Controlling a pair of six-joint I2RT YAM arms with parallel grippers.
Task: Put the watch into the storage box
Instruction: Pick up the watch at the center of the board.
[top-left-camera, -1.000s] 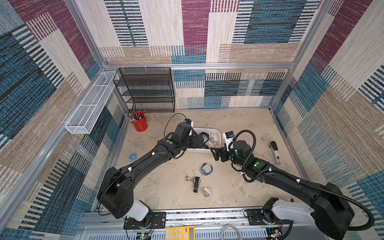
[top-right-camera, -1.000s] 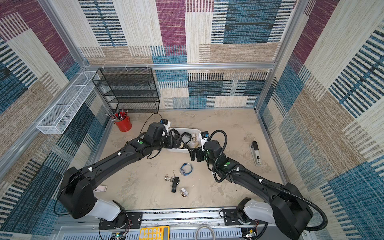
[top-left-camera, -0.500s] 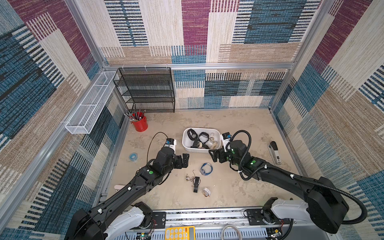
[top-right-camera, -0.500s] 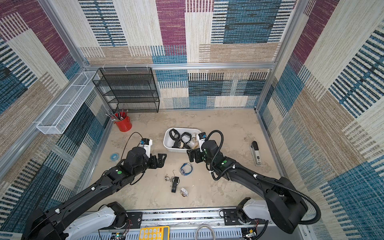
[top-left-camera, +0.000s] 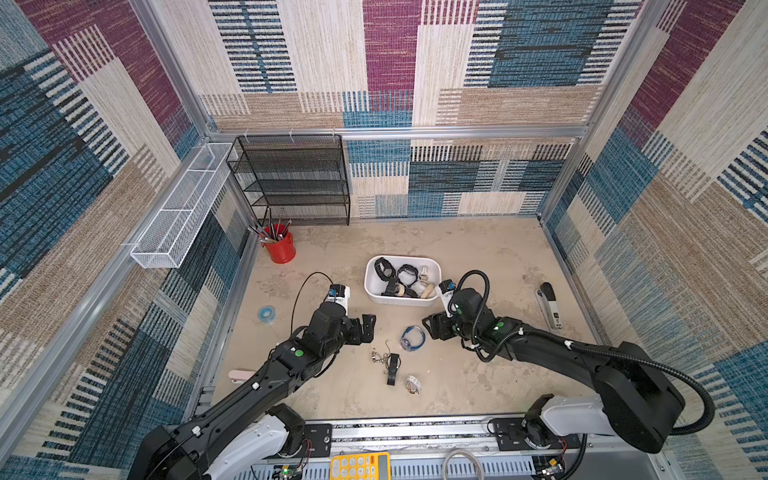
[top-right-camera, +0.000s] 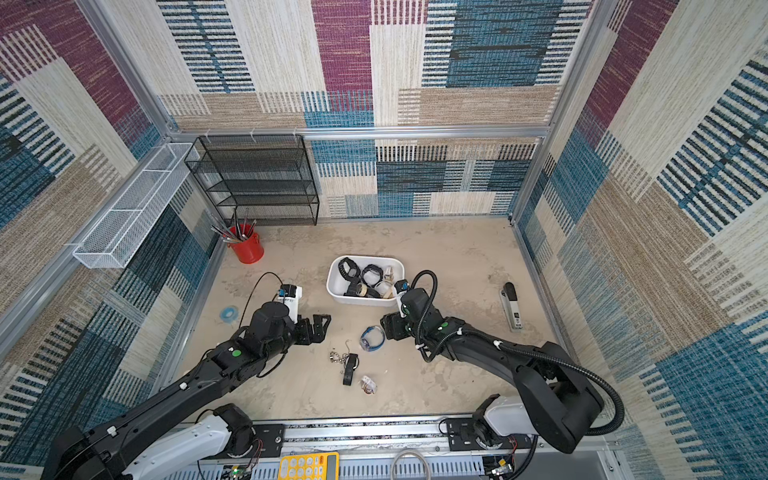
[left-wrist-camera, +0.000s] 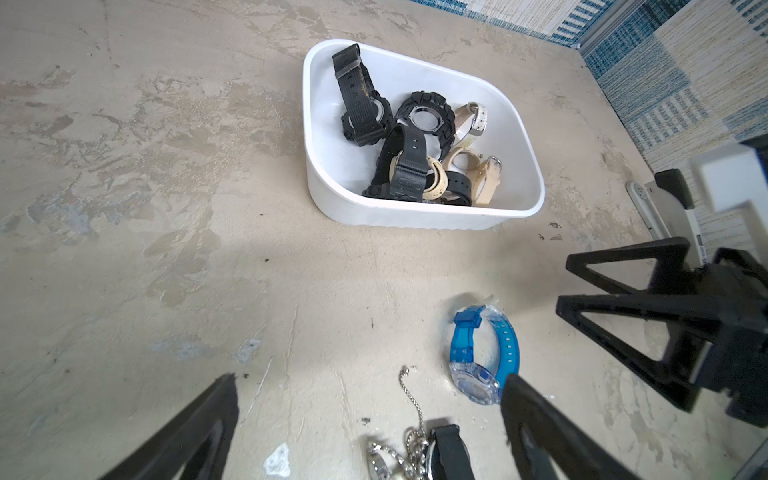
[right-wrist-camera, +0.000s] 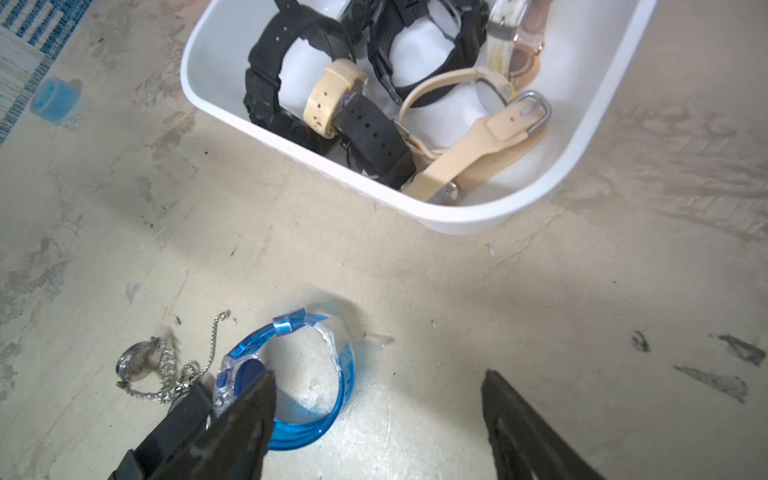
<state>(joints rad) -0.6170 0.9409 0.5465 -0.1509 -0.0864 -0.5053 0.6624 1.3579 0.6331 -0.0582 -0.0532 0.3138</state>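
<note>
The right gripper (right-wrist-camera: 378, 380) hangs low over the table (top-left-camera: 478, 249), its jaws well apart and nothing gripped between them; one of its fingers (right-wrist-camera: 249, 415) stands over the face end of the blue watch (right-wrist-camera: 343, 374), and I cannot tell whether it touches; that watch lies on the table closed in a loop, outside the storage box (right-wrist-camera: 457, 216), right at this gripper's tips and between it and the left gripper (left-wrist-camera: 370, 382); the left gripper is spread wide too and holds nothing, its tips close to the blue watch but apart from it. Close under the left gripper lie a pocket watch (top-left-camera: 378, 356) with its chain and, beside that, a black watch (top-left-camera: 392, 368), both on the table. A little ahead of both grippers, nearer the right one, sits the storage box, upright, with a heap of black and beige watches (left-wrist-camera: 365, 112) inside. Farther out, a stapler (top-left-camera: 550, 305) lies well off to the right gripper's outer side; a blue tape roll (top-left-camera: 266, 313) lies to the left gripper's outer side; far ahead of the left gripper a red cup (top-left-camera: 280, 248) of tools stands just before a black mesh shelf (top-left-camera: 291, 183).
</note>
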